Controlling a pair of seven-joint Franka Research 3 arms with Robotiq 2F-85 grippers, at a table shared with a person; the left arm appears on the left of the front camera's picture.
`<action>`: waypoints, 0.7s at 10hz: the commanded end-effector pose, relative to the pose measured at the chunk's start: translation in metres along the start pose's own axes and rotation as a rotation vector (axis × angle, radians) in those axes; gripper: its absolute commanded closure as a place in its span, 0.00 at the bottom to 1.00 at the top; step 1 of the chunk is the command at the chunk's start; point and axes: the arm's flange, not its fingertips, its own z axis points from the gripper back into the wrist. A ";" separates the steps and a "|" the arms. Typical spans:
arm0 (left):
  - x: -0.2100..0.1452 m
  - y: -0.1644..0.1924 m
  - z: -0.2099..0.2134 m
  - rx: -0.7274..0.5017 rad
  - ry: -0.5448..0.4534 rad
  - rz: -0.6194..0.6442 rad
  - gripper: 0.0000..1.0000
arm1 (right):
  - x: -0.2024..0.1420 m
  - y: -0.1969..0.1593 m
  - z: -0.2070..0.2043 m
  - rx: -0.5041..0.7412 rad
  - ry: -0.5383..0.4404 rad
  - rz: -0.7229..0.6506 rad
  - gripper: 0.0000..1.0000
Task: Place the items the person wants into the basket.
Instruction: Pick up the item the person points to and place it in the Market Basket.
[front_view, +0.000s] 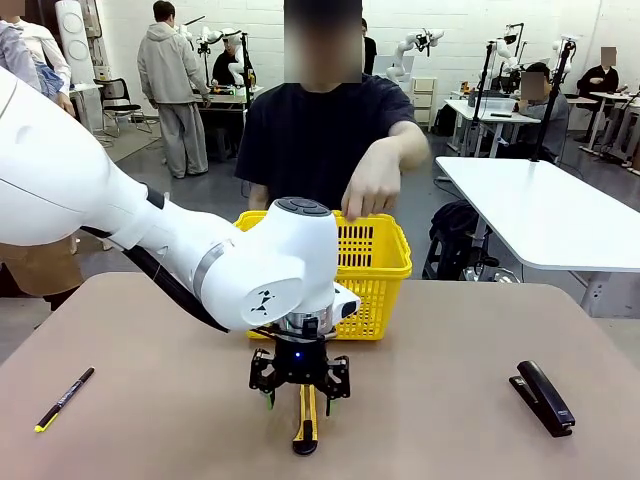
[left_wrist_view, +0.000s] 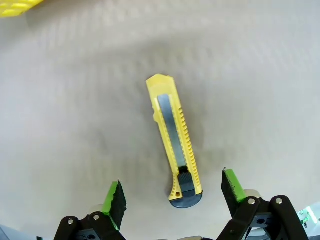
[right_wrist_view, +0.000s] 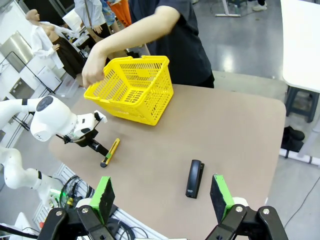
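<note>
The basket (front_view: 375, 262) stands at the far edge of the table (front_view: 450, 330), and the person's hand (front_view: 368, 190) is at its rim. If the hand moves the basket during the transfer, a drop may land outside it.

On the near side of the basket, the left gripper (front_view: 299, 398) hangs over the utility knife (front_view: 306, 420) with jaws fully apart and holding nothing. In the left wrist view the knife (left_wrist_view: 175, 142) lies flat and slightly slanted between the green pads (left_wrist_view: 114, 199). Closing without aligning could twist the thin body away or pinch only its black end.

The right gripper (right_wrist_view: 162, 200) is also wide open and empty, well away from the basket. The black stapler (front_view: 543, 397) and the pen (front_view: 64, 399) lie to the sides; they appear not to be wanted.
</note>
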 end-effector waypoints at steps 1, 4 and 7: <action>0.001 -0.001 -0.004 -0.033 -0.043 0.001 0.00 | 0.002 0.000 0.000 -0.014 0.014 -0.015 0.00; 0.003 -0.002 0.002 -0.023 -0.024 -0.009 0.00 | 0.002 0.000 0.000 -0.014 0.014 -0.015 0.00; 0.003 -0.002 0.002 -0.023 -0.024 -0.009 0.00 | 0.002 0.000 0.000 -0.014 0.014 -0.015 0.00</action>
